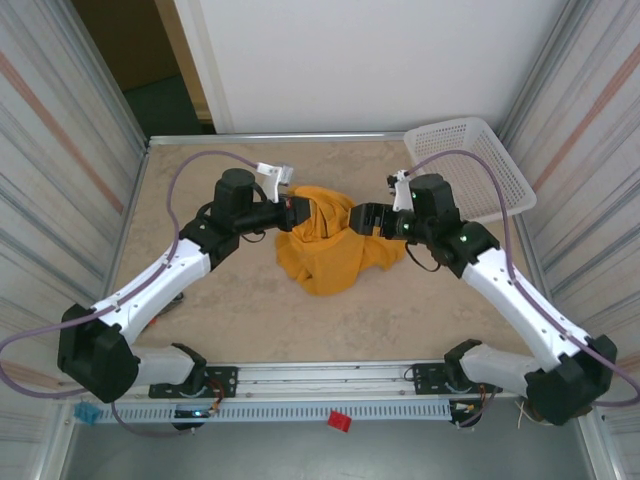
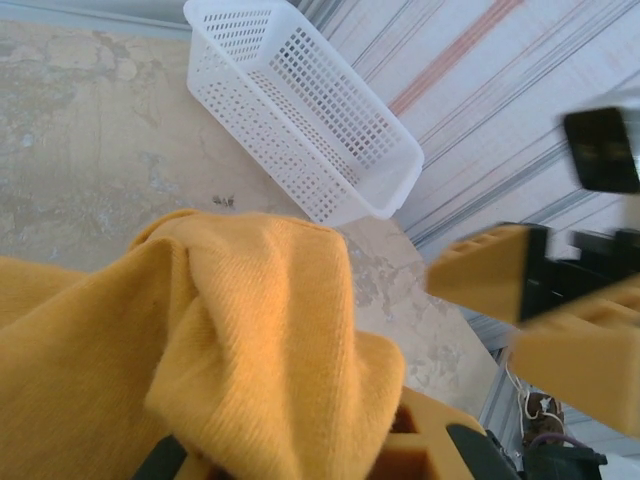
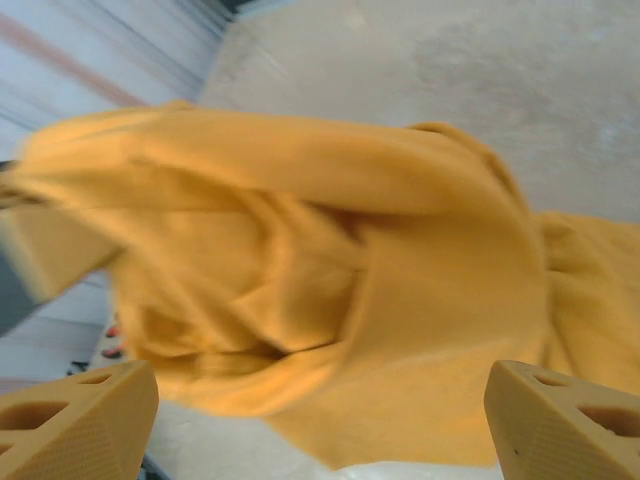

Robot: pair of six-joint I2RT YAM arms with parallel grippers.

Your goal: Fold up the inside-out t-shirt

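White plastic, perforated all over, the basket sits at the far right corner of the bench, and its mesh floor can be seen from wall to wall. From the left wrist it lies well beyond the cloth, one long side towards the camera.

The inside-out t-shirt is a crumpled mustard heap at the middle of the bench, a little nearer the far edge than the near one and well apart from the basket. Its top is pulled up into a ridge that runs left to right between the two grippers, and that ridge is the long axis of the bundle. The rest hangs down and spreads on the bench towards the near edge. No collar, sleeve or hem stands out, so which way the shirt points cannot be told.

The left gripper is at the left end of the ridge, clamped on a fold of the cloth, which drapes over its fingers. The right gripper is at the right end with its fingers spread wide. The shirt bulges just ahead of them; whether they touch it cannot be told.
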